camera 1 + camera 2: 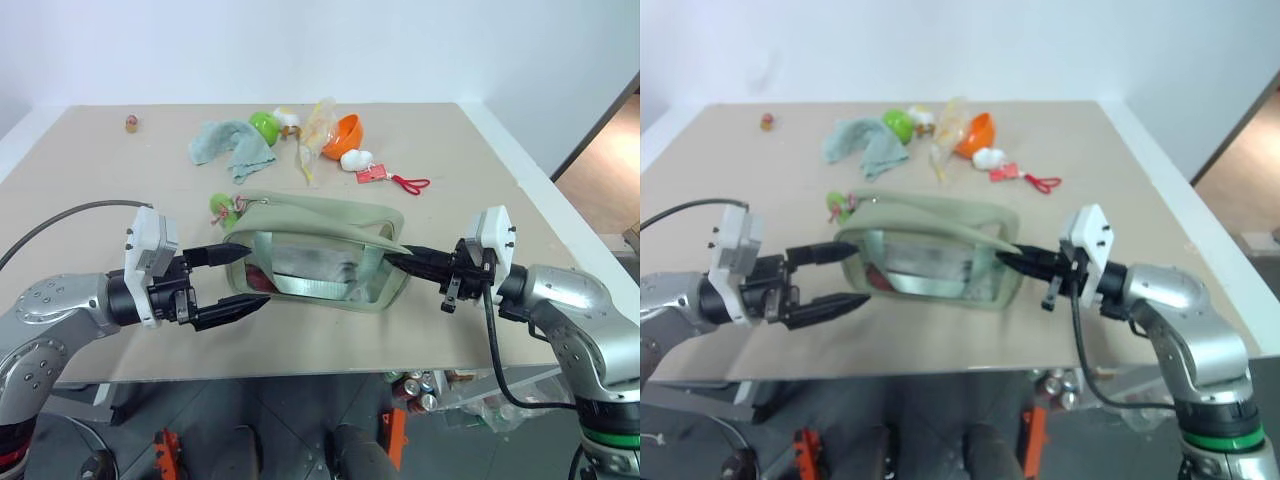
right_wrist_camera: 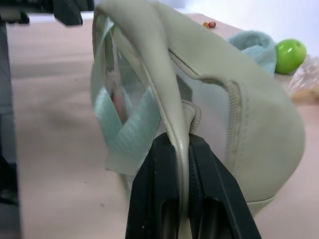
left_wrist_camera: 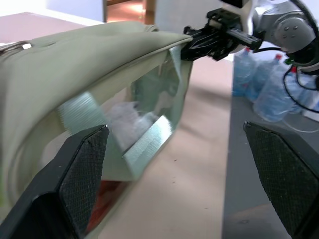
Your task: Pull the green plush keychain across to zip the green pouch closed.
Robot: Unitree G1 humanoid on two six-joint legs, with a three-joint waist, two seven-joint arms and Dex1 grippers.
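Observation:
The green pouch [image 1: 300, 215] lies in the middle of the table, and its clear side window shows things inside. At its far left corner sits the green plush keychain [image 1: 221, 207], a small fuzzy ball. My left gripper [image 1: 252, 278] is open at the pouch's left end, one finger by the end wall and one along the near side. It is apart from the keychain. My right gripper [image 2: 183, 144] is shut on the pouch's rim at the right end [image 1: 397, 259]. The left wrist view shows that pinch from across the pouch [image 3: 124, 64].
Behind the pouch lie a teal cloth [image 1: 232, 143], a glossy lime-green apple [image 1: 265, 124], a crinkled plastic bag [image 1: 318, 128], an orange shell [image 1: 346, 133], a white toy with a red tag [image 1: 362, 163] and a red strap [image 1: 411, 183]. The table's front edge [image 1: 300, 378] runs just below both grippers.

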